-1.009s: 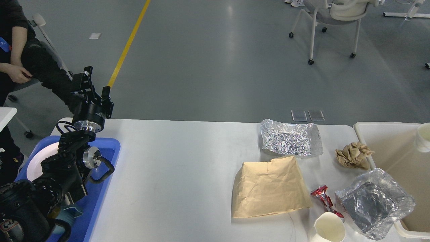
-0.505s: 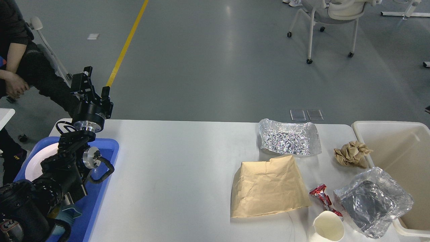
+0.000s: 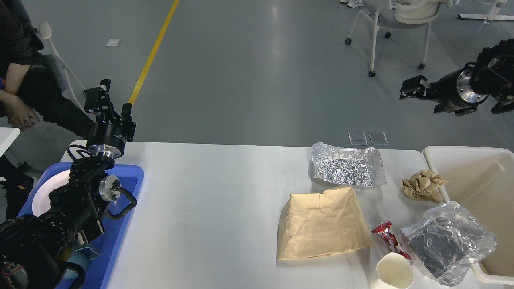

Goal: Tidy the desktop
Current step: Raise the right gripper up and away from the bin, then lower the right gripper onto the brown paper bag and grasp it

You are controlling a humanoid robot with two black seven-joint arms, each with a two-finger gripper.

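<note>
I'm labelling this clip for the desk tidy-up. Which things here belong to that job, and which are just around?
Part of the job:
desktop
brown paper bag
foil tray
crumpled paper
red wrapper
foil container
paper cup
cream bin
blue tray

Just around:
office chair
seated person
yellow floor line

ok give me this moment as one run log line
left gripper: open, empty, raised over blue tray | right gripper: raised beyond table, state unclear | paper bag, foil on table | bin: far right
</note>
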